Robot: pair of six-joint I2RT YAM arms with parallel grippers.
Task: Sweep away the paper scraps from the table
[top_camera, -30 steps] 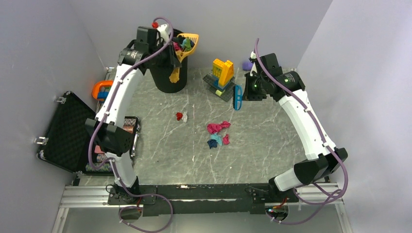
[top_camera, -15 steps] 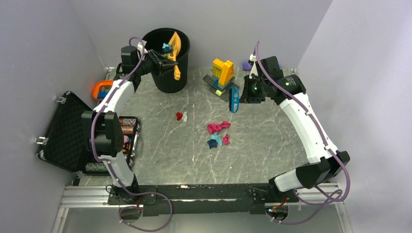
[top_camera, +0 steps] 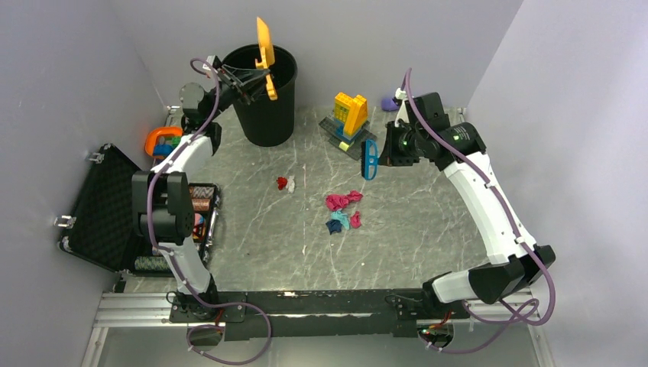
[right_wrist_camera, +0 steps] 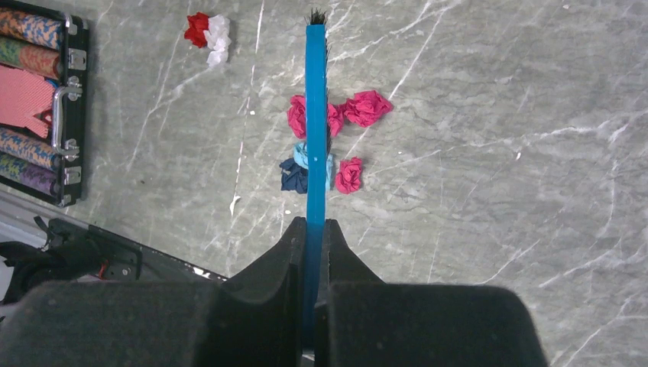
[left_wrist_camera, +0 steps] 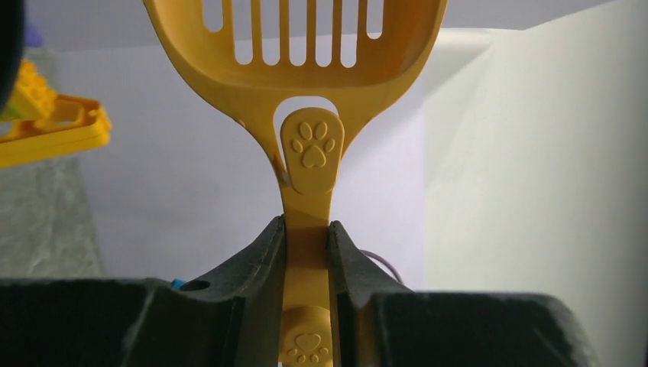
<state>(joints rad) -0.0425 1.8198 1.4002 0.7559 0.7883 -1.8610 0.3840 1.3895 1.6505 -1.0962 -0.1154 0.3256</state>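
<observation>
My left gripper (top_camera: 243,79) is shut on the handle of a yellow slotted scoop (top_camera: 264,47), held upright over the black bin (top_camera: 267,115); the wrist view shows the scoop (left_wrist_camera: 306,61) empty. My right gripper (top_camera: 390,149) is shut on a blue brush (top_camera: 369,159), held above the table (top_camera: 428,222) at the back right; the brush (right_wrist_camera: 315,115) shows edge-on in its wrist view. Paper scraps lie mid-table: a pink, blue and teal cluster (top_camera: 342,210), also in the right wrist view (right_wrist_camera: 328,141), and a red-and-white pair (top_camera: 285,183), also seen there (right_wrist_camera: 208,30).
A yellow-and-orange brick build (top_camera: 348,118) stands at the back, next to the brush. An open black case (top_camera: 103,206) with poker chips (top_camera: 200,199) lies at the left edge. An orange object (top_camera: 160,141) sits by the left arm. A purple object (top_camera: 390,102) lies behind the right gripper.
My left gripper has swung the scoop from tipped over the bin, with scraps on it, to upright and empty. The right gripper shifted the brush slightly forward.
</observation>
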